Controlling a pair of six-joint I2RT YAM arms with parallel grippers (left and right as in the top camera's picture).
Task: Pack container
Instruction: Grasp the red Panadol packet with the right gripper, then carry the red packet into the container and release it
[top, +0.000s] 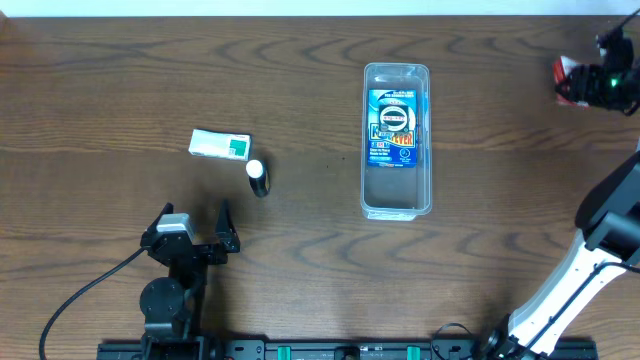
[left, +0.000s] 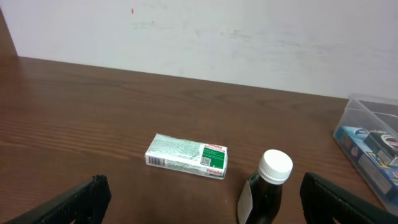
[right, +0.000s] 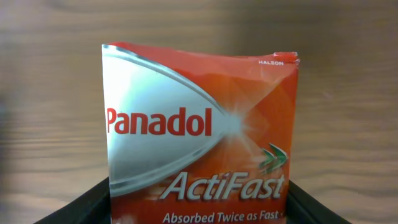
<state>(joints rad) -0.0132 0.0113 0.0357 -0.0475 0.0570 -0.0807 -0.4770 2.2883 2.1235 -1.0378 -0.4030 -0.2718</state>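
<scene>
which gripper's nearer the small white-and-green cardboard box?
Left. The left gripper sits near-side of the white-and-green box; the right gripper, holding a red Panadol packet, is far right, past the clear plastic bin.

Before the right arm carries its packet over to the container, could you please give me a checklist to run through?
1. Right gripper shut on the Panadol packet: ok.
2. How firmly the packet is held: cannot tell.
3. Container has no lid on: ok.
4. Room inside: the blue packet fills the far part and the near end is bare: ok.
5. Left gripper is open, empty and apart from the container: ok.
6. Bottle and white-and-green box sit left of the container, off the right arm's likely path: ok.
</scene>
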